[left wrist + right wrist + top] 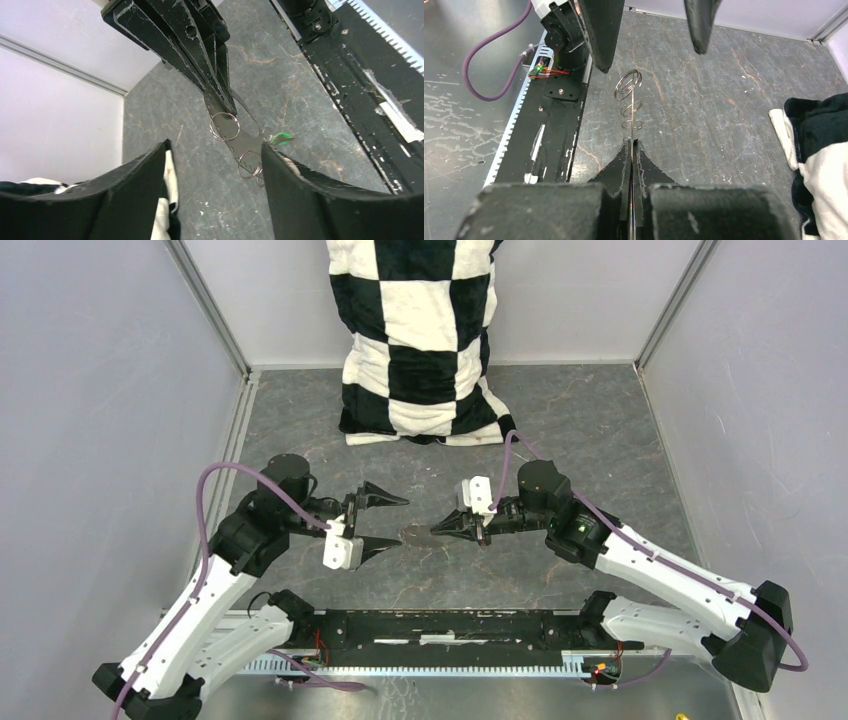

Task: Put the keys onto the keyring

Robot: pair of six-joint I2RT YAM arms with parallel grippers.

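Keyring (628, 85) pinched in right gripper (631, 146) points toward spread left gripper (400, 521), apparently not touching.

The left pincer (388, 521) and the right pincer (436, 530) point tip to tip and stand near each other, so neither can pass straight ahead. The keyring (628, 97) juts from the right pincer's pressed-together tips toward the gap between the left pincer's spread fingers (300, 195). Beyond both pincers the counter (580, 430) lies bare up to a checkered cloth (420, 340). Behind them, the black base rail (450, 625) blocks the near side.
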